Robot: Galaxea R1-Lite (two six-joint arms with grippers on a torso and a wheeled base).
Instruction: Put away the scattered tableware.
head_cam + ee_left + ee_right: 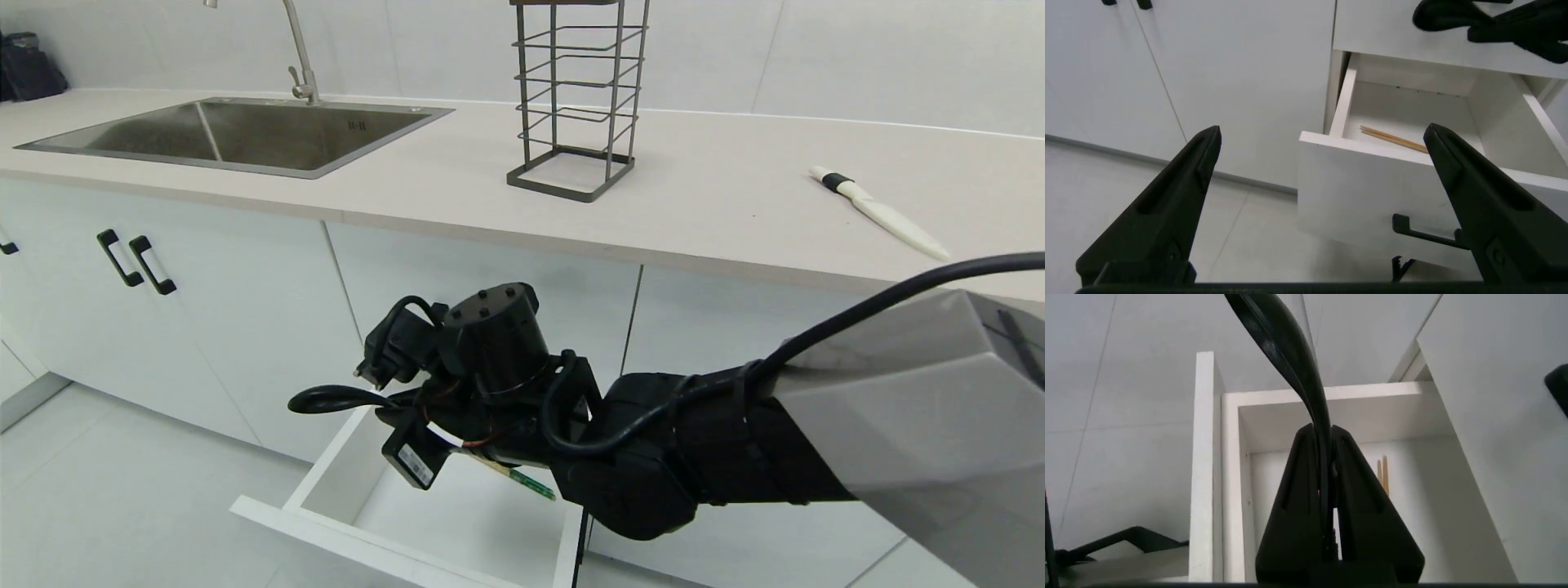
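A black spoon (326, 399) hangs over the open white drawer (326, 523) below the counter, with my right gripper (392, 408) shut on its handle. The right wrist view shows the fingers (1324, 437) closed on the handle, and the spoon's bowl (1278, 343) points out beyond them above the drawer (1204, 457). A pair of wooden chopsticks (1394, 140) lies inside the drawer (1372, 188), also seen as chopsticks (1382, 475) past the fingers. My left gripper (1323, 135) is open and holds nothing, low and out in front of the drawer. A white knife (880, 213) with a black band lies on the counter at the right.
A dark wire rack (575, 98) stands at the middle of the counter. A steel sink (237, 131) with a tap is set in at the left. Closed cabinet doors with black handles (135, 261) are left of the drawer. The drawer's black handle (1425, 233) sticks out from its front.
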